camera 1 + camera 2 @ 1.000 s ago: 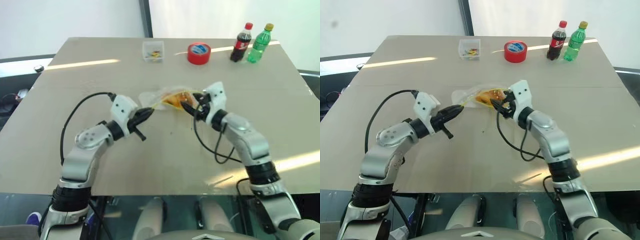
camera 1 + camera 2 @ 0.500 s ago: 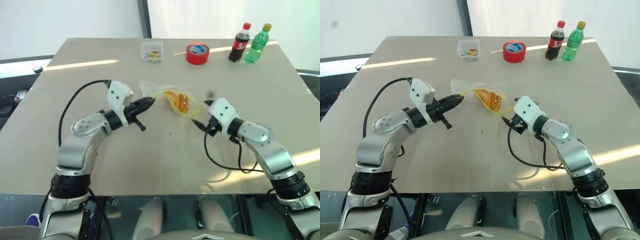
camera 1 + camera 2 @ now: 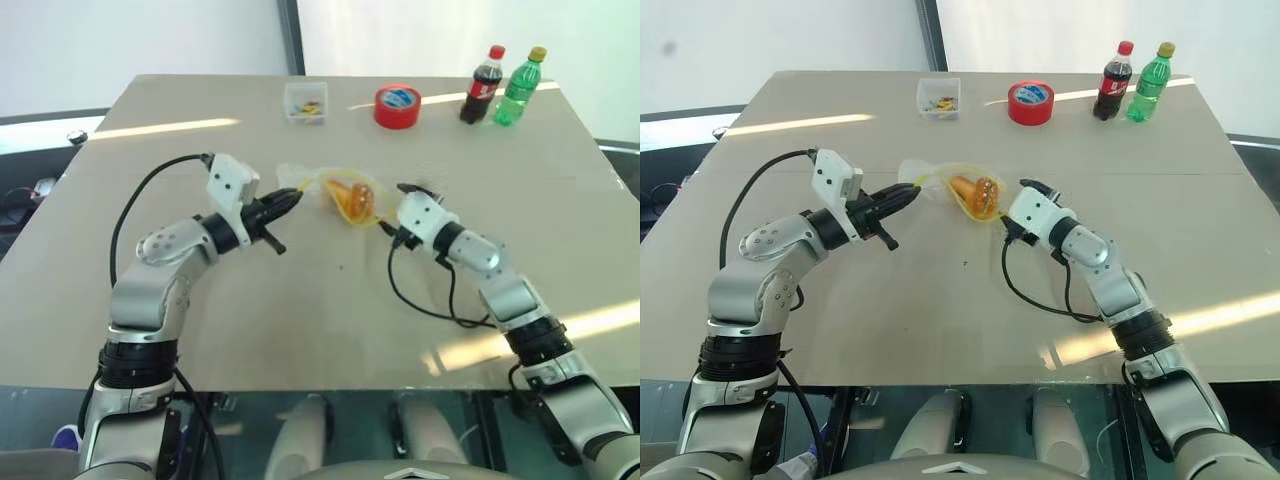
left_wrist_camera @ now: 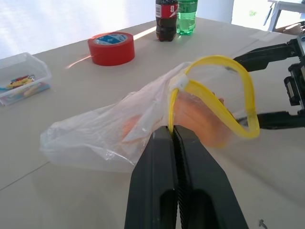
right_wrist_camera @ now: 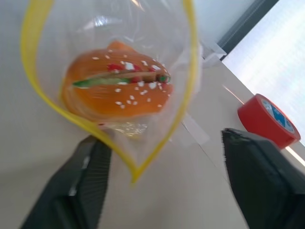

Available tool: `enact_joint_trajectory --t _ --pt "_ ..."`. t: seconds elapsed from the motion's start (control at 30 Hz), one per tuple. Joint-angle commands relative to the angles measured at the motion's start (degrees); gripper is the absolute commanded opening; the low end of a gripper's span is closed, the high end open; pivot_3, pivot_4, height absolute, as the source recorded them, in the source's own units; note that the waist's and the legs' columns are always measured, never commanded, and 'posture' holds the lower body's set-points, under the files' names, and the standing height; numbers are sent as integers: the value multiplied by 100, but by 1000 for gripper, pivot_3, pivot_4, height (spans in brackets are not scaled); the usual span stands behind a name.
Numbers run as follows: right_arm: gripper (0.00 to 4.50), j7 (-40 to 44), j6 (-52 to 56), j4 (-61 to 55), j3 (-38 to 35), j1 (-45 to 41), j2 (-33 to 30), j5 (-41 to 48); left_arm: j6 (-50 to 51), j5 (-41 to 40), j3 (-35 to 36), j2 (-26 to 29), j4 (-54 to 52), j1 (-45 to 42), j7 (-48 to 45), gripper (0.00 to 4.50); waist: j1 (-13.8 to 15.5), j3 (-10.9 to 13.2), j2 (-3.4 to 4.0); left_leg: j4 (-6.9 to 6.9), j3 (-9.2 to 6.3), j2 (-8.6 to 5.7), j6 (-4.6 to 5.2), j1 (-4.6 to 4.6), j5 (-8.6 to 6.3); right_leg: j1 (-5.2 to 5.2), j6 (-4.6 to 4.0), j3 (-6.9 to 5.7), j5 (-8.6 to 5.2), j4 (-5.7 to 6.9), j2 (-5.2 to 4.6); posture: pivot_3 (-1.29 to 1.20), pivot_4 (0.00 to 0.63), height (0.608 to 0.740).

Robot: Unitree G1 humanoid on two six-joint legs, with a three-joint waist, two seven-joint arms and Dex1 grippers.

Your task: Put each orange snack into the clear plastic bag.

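Seen from the head camera, the left gripper (image 3: 291, 200) is pinching the clear plastic bag (image 3: 335, 192) above the table (image 3: 300, 310), an orange snack (image 3: 356, 197) lying inside. In the left wrist view, its fingers (image 4: 164, 157) are clamping the yellow seal. In the right wrist view, the right gripper (image 5: 162, 186) is gaping wide at the bag's mouth, gripping nothing.

Orange white-speckled snack (image 5: 116, 90) inside clear, yellow-edged plastic bag (image 4: 100, 131); red tape roll (image 3: 398, 106) behind.
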Motion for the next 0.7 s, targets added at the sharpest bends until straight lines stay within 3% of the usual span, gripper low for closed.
enact_joint_trajectory --t 0.03,0.07,0.13,0.2,0.33,0.57,0.7 --pt "1864 111 -282 -21 -118 38 -38 5 -53 -102 163 48 -226 -12 45 0 -8 0 0 0 1 0 0 0 0 0 0 1 0 0 0 0 150 740" --pt "1195 109 -325 9 -124 43 -47 -21 -59 -106 164 47 -228 -2 50 0 -9 0 0 0 0 0 1 0 0 0 0 0 0 1 0 0 150 740" --pt "415 73 -353 19 -257 9 -56 18 -60 -122 176 41 -212 -15 68 0 -10 0 0 0 -1 0 3 3 -1 0 0 -1 0 6 1 0 150 740" --pt "67 62 -352 -57 -403 -64 -191 9 -76 -134 190 24 -116 -107 73 0 -13 0 0 0 -1 1 3 3 -1 0 0 -1 0 8 1 0 150 740" --pt "67 35 -380 -48 -619 -407 -619 -217 -275 -67 224 12 471 -513 37 0 6 0 0 3 -4 -3 5 3 -2 2 0 -4 0 8 -1 0 150 740" --pt "67 398 -459 167 -922 -1353 -1665 -401 -1150 321 24 -16 2250 -2041 -178 0 -7 3 -4 6 -3 -10 0 -2 1 1 0 -7 0 0 -1 0 150 740" --pt "67 655 -449 -318 -958 -1138 -2089 -419 -2152 788 -394 63 2422 -1897 -521 0 -26 3 -4 -2 4 -9 -1 -11 1 -4 0 -2 -1 -21 -7 0 150 740"
